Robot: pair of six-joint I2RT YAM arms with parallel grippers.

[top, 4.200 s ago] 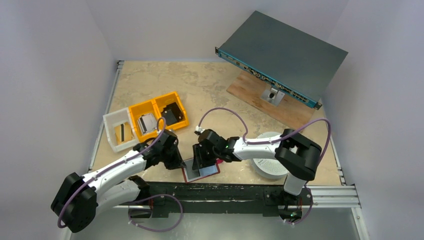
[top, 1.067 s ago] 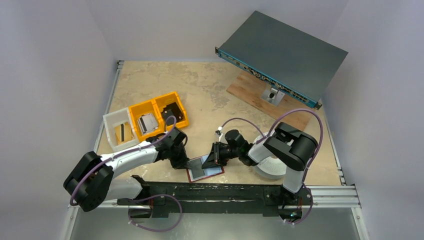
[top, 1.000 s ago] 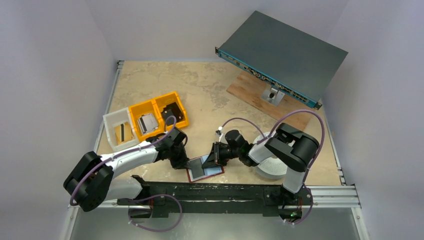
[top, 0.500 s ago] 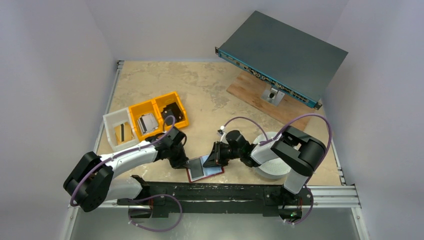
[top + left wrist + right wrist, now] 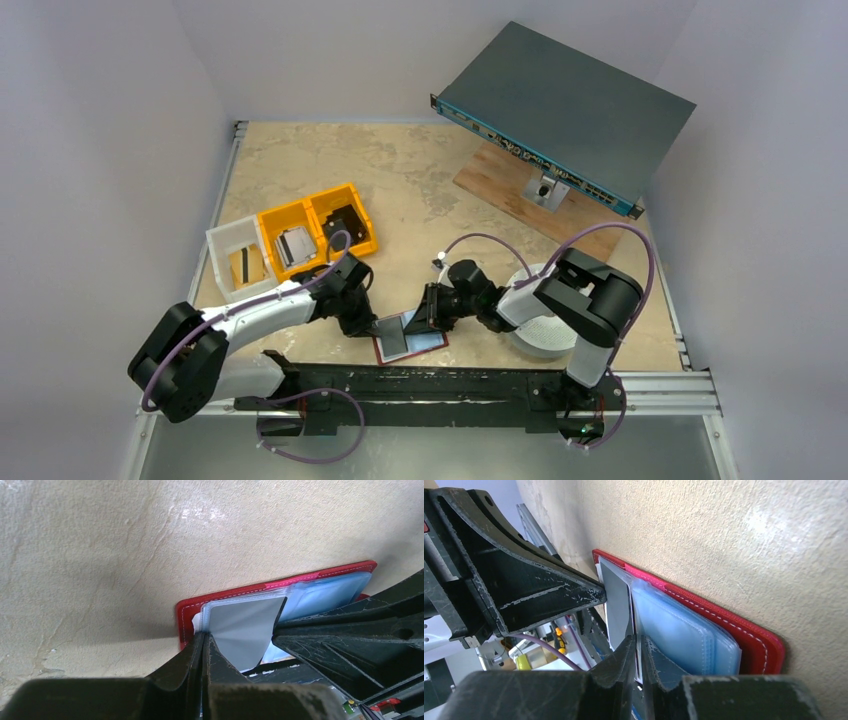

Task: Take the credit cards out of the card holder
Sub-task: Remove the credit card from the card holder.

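Both arms low, converging inward; left end effector (image 5: 371, 324) pinched closed, right end effector (image 5: 420, 321) likewise, tips near.

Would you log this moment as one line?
card holder: open, flat | left claw: shut on grey card corner | right claw: shut on opposite edge | card not out

Plain white walls (image 5: 100, 150) on three sides; mottled beige tabletop (image 5: 400, 170); aluminium rail (image 5: 665, 390) at near edge.

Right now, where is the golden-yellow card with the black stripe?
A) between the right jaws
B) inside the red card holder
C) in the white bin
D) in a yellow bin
C: the top view shows the golden-yellow card inside the white bin.
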